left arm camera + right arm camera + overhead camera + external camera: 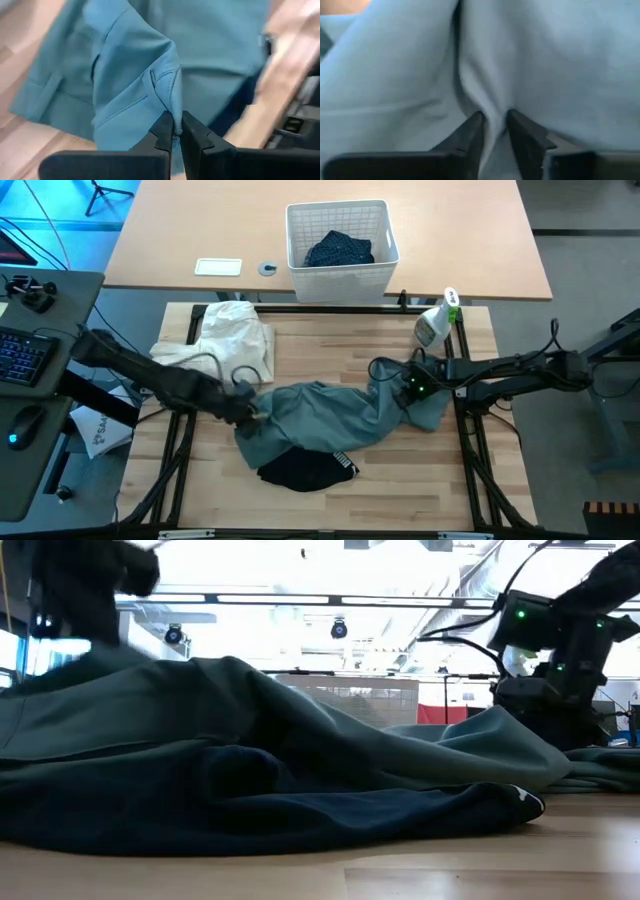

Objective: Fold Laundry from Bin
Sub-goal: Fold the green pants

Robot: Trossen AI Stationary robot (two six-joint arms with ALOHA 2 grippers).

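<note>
The wooden counter (330, 510) carries most of the scene, framed by black rails. Across its middle lies the grey-green top (330, 412), spread in loose folds from the left arm's reach to the right arm's; in the low view it rises as a long draped ridge (250, 730). Half under its near edge sits the black piece (305, 472), showing a small white mark at one end. Toward the far left of the counter lies the white cloth (235, 335), bunched and crumpled, apart from the top.

Beyond the counter, on a second lighter tabletop, stands the white bin (342, 250), with the navy dotted trousers (338, 250) heaped inside it. A spray bottle (436, 323) stands at the counter's far right corner.

The left gripper (252, 408) is at the top's left end, clenched on a pinched fold of the fabric; the left wrist view shows the cloth's hemmed edge caught between its closed fingers (165, 134). The right gripper (405, 392) is at the top's right end, low against the cloth, and the right wrist view shows a raised ridge of the fabric between its fingers (470, 132), which stand close on either side of it, closing on it.
</note>
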